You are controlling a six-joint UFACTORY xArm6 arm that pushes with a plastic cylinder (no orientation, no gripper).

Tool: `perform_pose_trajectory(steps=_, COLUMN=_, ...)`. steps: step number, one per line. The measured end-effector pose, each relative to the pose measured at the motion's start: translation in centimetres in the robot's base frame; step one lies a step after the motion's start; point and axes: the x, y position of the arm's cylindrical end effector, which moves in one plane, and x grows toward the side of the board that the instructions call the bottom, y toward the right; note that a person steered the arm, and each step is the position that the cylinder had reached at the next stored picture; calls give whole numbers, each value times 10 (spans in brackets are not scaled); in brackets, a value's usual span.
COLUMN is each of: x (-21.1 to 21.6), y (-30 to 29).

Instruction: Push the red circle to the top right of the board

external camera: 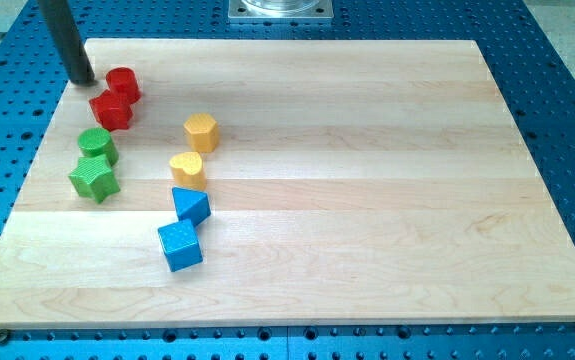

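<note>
Camera view. Wooden board [367, 150] on a blue perforated table [567, 120], taken here as the landmark. Near the board's top-left corner: my tip [84, 80], end of a dark rod; no pincer fitted, so nothing released, clenched or grasped. Just to the tip's right, close or perhaps touching: red circle [123, 84]. Directly below and against the circle: second red block [111, 110], shape unclear. Further down the board's left side: green circle [98, 145], then green star [94, 179] touching it. Toward the board's middle-left: yellow hexagon [201, 131], yellow heart [187, 169], blue triangle [191, 206], blue cube [180, 246]. Beyond the board's top edge: metal base plate [280, 10].

Progress, as judged: barely begun. Red circle at the board's left end, well apart from the top-right corner. Remaining: nearly the whole rightward push along the top edge.
</note>
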Motion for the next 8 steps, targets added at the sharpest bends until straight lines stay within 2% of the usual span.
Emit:
perform_pose_trajectory(steps=1, x=23, y=32)
perform_pose_trajectory(steps=2, x=21, y=137)
perform_pose_trajectory(steps=3, x=11, y=86)
perform_pose_trajectory(steps=4, x=-21, y=57)
perform_pose_trajectory(steps=6, x=-28, y=312)
perform_pose_trajectory(steps=7, x=-19, y=375)
perform_pose_trajectory(steps=8, x=12, y=367)
